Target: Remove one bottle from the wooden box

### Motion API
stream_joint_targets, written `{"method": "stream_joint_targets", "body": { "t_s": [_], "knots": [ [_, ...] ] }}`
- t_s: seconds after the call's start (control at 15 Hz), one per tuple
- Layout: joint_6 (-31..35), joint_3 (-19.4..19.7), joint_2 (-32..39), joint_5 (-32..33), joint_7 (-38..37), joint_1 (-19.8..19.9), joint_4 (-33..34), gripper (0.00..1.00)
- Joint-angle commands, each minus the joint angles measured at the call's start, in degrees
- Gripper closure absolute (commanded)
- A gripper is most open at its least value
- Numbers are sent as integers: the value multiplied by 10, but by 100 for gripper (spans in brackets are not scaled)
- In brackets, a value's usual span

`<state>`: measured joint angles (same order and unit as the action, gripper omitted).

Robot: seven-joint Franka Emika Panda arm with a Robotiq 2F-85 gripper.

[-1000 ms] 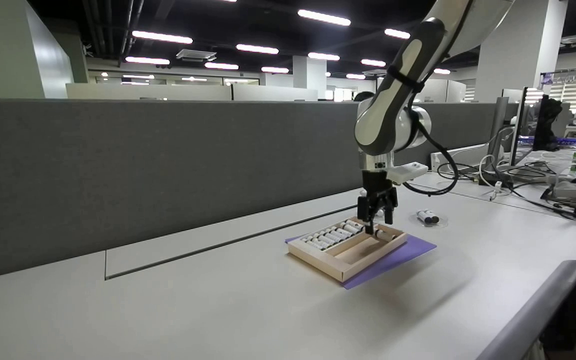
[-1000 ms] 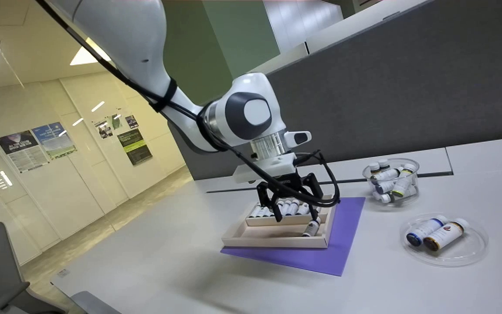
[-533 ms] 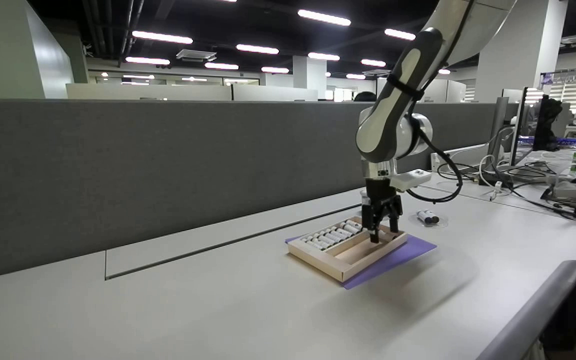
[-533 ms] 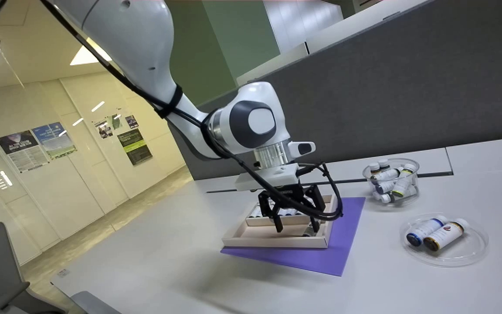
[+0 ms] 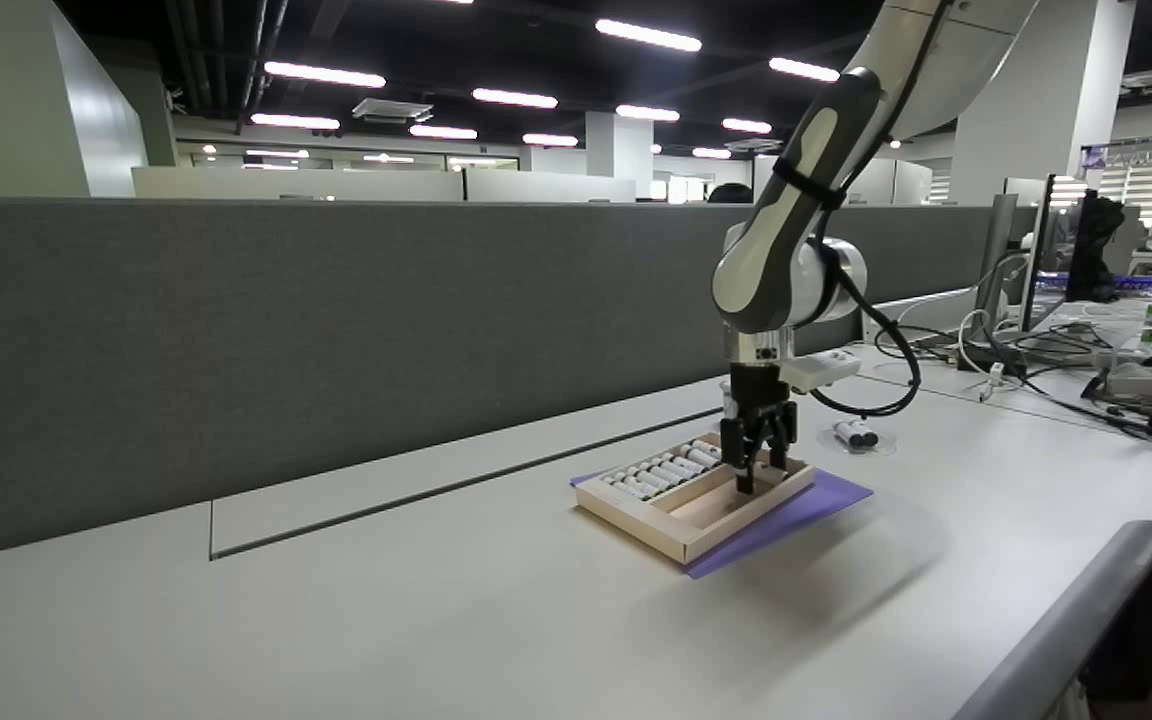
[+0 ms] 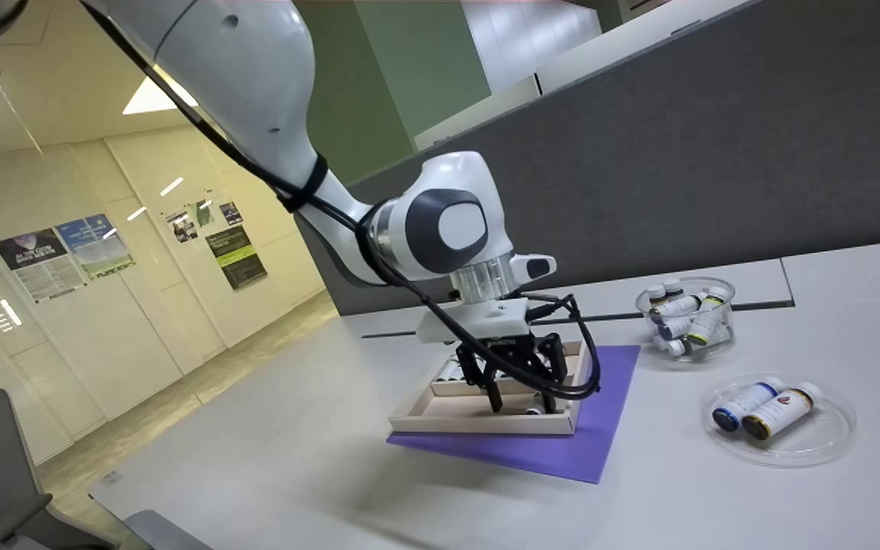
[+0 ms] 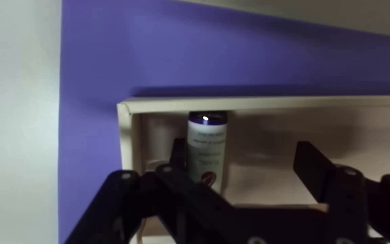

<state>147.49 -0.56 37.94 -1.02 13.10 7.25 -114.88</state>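
The wooden box (image 5: 631,520) is a shallow light tan tray with two long compartments; it also shows in an exterior view (image 6: 478,425) and the wrist view (image 7: 266,102). A row of several small white bottles (image 5: 658,475) fills one compartment. In the wider compartment a single bottle (image 7: 207,145) with a white label lies near the end wall; it is partly hidden in an exterior view (image 6: 535,408). My gripper (image 7: 244,161) is open and low in this compartment. One finger is close beside the bottle, the other well apart. The gripper shows in both exterior views (image 5: 761,475) (image 6: 522,406).
A purple mat (image 6: 612,397) lies under the box. A clear dish (image 6: 841,431) with two bottles (image 6: 780,412) and a clear bowl (image 6: 729,305) full of bottles stand beside it. A grey partition (image 5: 336,350) runs behind. Cables (image 5: 1036,350) lie farther along the table.
My gripper has come down into the wider compartment, with its fingers now on either side of the single bottle. The box and the bottles have not visibly moved.
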Motion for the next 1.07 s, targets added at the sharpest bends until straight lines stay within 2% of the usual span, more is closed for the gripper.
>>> {"method": "stream_joint_targets", "body": {
  "t_s": [0.0, 0.2, 0.4, 0.47, 0.6, 1.0],
  "knots": [
    [-2, -7, 2, -4, 0, 8, 6, 51],
    [-41, -10, 0, -9, 5, 14, 17, 73],
    [-113, -9, -3, -12, 12, 20, 39, 95],
    [-163, -23, -5, -28, 33, 35, 54, 100],
    [-200, -19, -9, -40, 35, 37, 77, 95],
    [-284, -9, -23, -95, 48, 73, 169, 95]
  ]
}}
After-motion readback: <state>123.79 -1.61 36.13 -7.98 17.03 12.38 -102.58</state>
